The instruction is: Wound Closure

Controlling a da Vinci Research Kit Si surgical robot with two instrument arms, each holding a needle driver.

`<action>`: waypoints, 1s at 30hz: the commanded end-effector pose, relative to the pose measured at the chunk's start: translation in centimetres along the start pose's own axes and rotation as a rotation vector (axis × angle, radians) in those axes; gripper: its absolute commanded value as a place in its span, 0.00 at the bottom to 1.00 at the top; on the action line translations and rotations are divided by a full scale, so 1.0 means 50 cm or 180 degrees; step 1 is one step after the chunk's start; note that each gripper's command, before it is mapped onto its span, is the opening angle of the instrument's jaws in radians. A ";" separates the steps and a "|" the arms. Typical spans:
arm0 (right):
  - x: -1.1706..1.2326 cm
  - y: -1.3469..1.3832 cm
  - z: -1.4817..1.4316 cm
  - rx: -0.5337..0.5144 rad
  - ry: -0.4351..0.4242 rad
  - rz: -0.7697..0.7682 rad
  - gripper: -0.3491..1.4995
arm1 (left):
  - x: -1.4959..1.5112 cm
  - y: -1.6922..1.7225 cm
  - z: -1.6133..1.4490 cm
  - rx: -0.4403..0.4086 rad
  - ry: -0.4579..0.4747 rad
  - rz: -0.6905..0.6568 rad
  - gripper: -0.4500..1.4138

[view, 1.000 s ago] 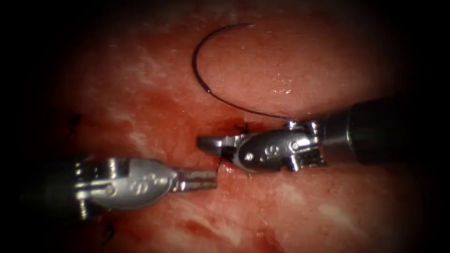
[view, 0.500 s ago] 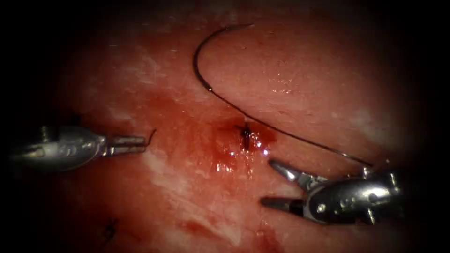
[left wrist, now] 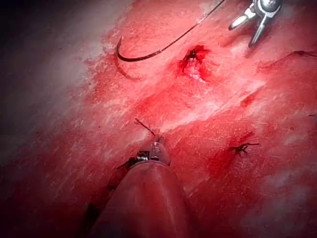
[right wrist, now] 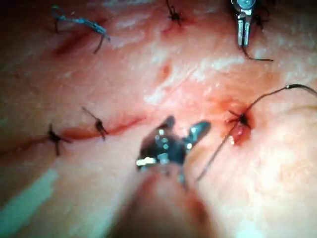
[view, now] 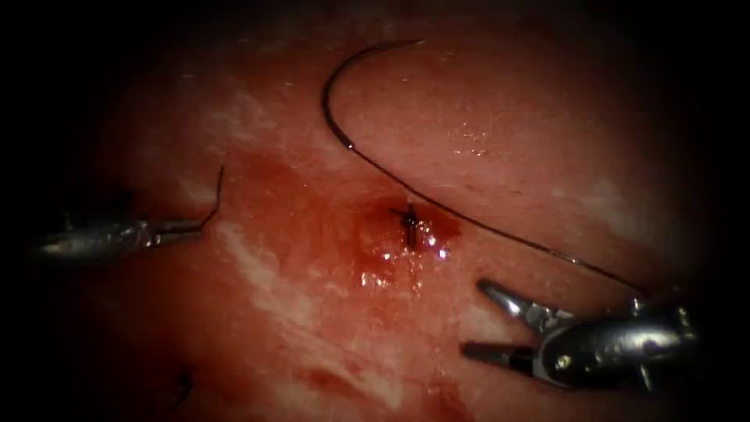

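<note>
Left claw (view: 183,229) farther left, cut end (view: 214,197) upturned

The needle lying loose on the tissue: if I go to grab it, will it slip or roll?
The needle lies flat on wet tissue, held by neither tool, so it will probably skid if nudged. Its thin curved body looks stiff and may swivel in the jaws. The trailing thread looks limp and should follow with little drag.

Overhead endoscope, close wrist views — shared knot (view: 408,223)
</note>
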 end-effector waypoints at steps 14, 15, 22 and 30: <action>0.0030 -0.0034 -0.0018 0.0177 0.0048 0.0358 0.93 | 0.0144 0.0066 -0.0246 0.0088 0.0226 -0.0245 0.66; 0.0040 -0.0034 -0.0022 0.0193 0.0058 0.0381 0.93 | 0.0162 0.0071 -0.0251 0.0133 0.0332 -0.0216 0.64; 0.0116 0.0018 -0.0056 0.0477 0.0210 0.0830 0.80 | 0.0291 0.0138 -0.0200 -0.0020 0.0778 -0.0159 0.62; 0.0126 0.0207 -0.0067 0.0682 0.0355 0.1178 0.68 | 0.0383 0.0181 -0.0082 -0.0219 0.0918 -0.0090 0.63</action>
